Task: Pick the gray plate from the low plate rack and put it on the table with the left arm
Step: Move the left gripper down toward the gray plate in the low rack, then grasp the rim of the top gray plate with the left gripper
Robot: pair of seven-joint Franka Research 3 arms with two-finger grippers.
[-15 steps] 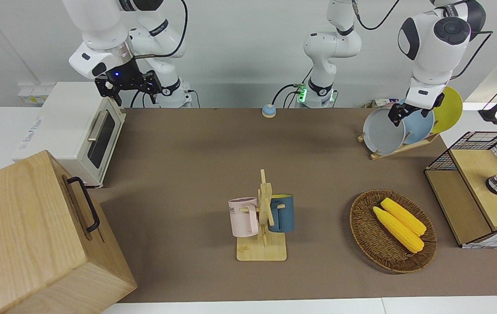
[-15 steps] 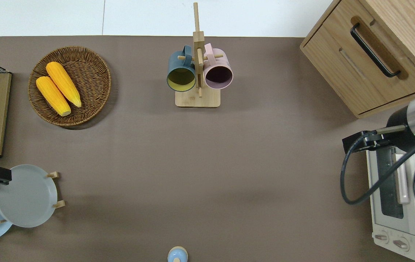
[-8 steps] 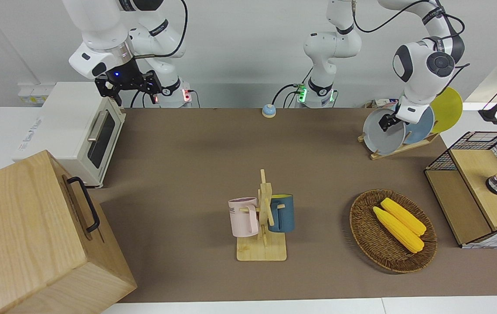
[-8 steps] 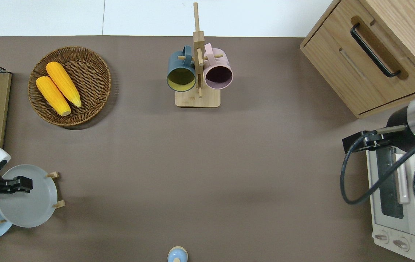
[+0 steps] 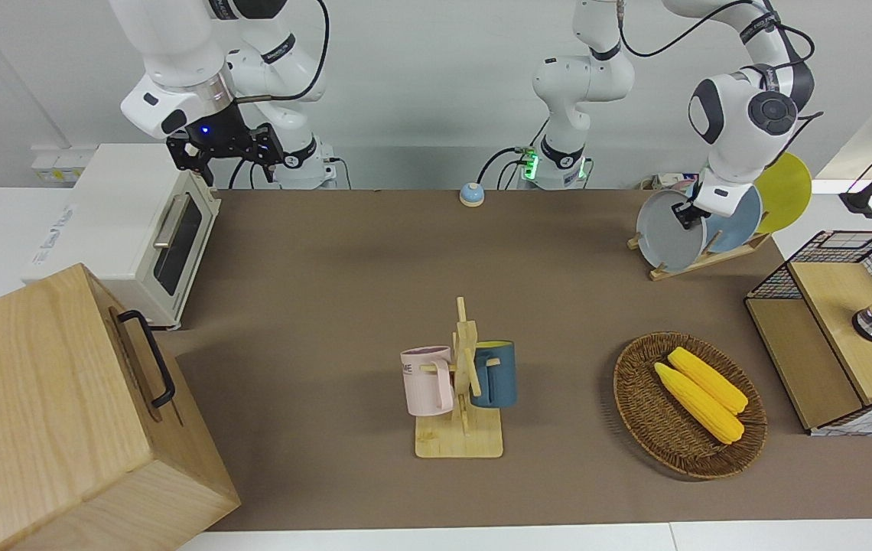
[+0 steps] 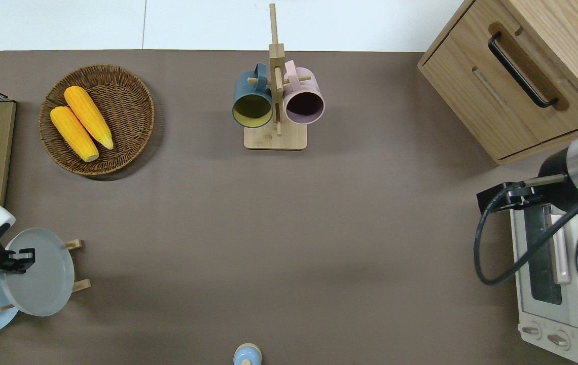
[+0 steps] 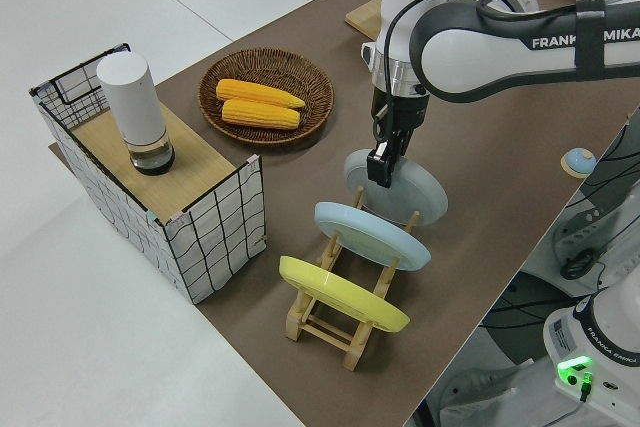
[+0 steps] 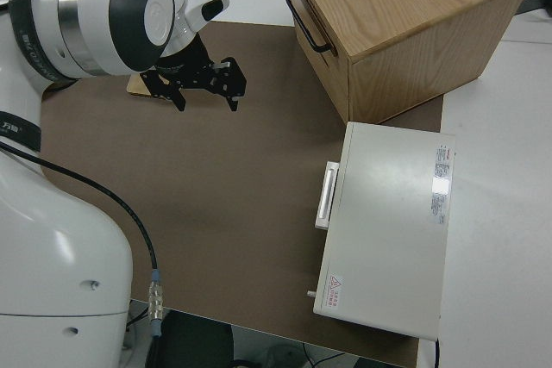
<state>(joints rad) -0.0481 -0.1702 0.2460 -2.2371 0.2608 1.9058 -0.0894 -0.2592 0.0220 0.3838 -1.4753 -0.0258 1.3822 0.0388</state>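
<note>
left gripper (image 6: 21, 254) is down on the upper rim of the gray plate (image 6: 43, 276), which sits tilted in the end slot of the low plate rack (image 5: 700, 259), the slot toward the middle of the table (image 6: 289, 228); in the overhead view the gripper sits at about 10 o'clock on the plate's disc, the plate's face tipping toward 3 o'clock, away from the light-blue plate (image 7: 370, 235) and yellow plate (image 7: 340, 294) stacked in the next slots; in the left side view the fingers (image 7: 380, 169) straddle the rim, one on each face, and look closed onto it, so I judge it a clamp on the plate, though actual contact is too small to confirm; key relation: the rim is a thin edge running across the finger gap and the plate's plane lies along the rack slats, so the lift should go up and out along that plane, not sideways into the blue plate just beside it; plate bottom looks seated between the slats, so not lifted yet by my read; open mat toward 3 o'clock of the rack in the overhead view is the obvious drop zone, well apart from the wicker basket (image 6: 97, 119) with corn; risk: a one-point rim grip lets the plate swing when it clears the slats; right gripper (image 8: 203, 84) parked, fingers apart
</note>
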